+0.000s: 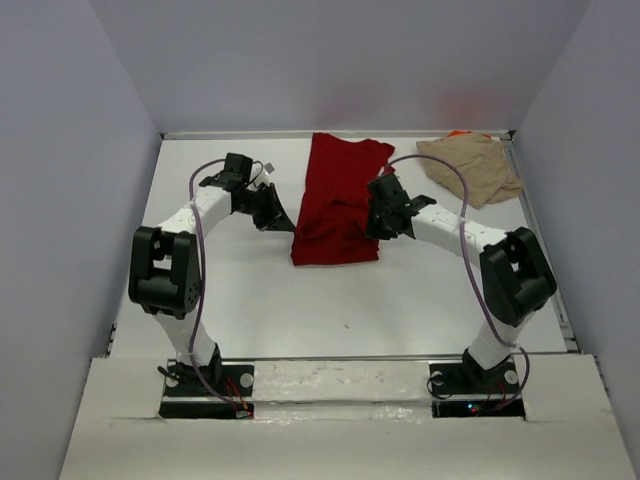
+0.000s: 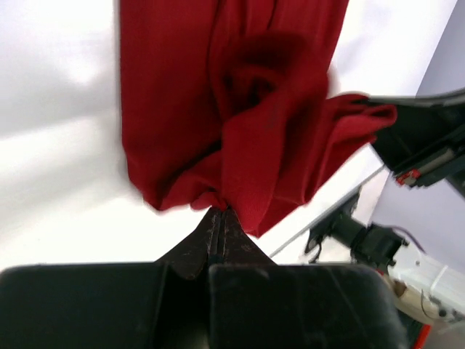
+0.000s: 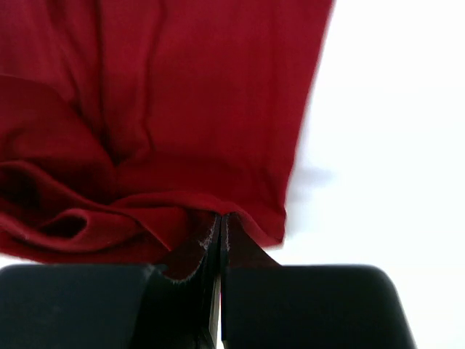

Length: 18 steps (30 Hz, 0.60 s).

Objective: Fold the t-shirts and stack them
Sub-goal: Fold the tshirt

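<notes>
The dark red t-shirt [image 1: 335, 205] lies lengthwise in the middle of the white table, its near part bunched and doubled over. My left gripper [image 1: 284, 222] is at the shirt's left edge and shut on a pinch of its cloth [image 2: 240, 138]; the jaws [image 2: 219, 212] are pressed together. At the shirt's right edge my right gripper [image 1: 376, 216] is likewise shut on a fold of red fabric [image 3: 160, 116], fingers tight [image 3: 220, 217]. A crumpled tan t-shirt [image 1: 470, 165] rests at the back right. Behind it peeks a sliver of orange cloth [image 1: 460, 133].
Grey walls enclose the table on three sides, with a raised rim along the back and right edge [image 1: 540, 220]. The right arm [image 2: 429, 142] shows at the right of the left wrist view, close to the red shirt.
</notes>
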{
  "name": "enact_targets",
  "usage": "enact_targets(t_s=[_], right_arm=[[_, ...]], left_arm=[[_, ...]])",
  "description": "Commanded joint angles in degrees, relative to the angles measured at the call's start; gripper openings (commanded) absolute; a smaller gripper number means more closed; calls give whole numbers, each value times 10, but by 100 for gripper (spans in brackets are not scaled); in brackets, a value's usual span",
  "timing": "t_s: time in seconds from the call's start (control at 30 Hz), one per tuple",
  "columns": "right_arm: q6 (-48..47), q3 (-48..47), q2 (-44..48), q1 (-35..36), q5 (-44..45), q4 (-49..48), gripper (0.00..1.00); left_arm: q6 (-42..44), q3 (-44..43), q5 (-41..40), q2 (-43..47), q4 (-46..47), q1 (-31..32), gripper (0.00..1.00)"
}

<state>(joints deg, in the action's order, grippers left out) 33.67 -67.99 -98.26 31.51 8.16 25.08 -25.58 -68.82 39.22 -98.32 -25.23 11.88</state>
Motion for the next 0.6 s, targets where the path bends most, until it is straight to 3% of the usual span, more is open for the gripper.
enact_targets(t_s=[0.0, 0.57], right_arm=[[-43, -65, -26, -10, 11, -16, 0], [-77, -160, -94, -64, -10, 3, 0]], left_arm=[[14, -108, -17, -40, -17, -1, 0], [13, -276, -20, -151, -54, -1, 0]])
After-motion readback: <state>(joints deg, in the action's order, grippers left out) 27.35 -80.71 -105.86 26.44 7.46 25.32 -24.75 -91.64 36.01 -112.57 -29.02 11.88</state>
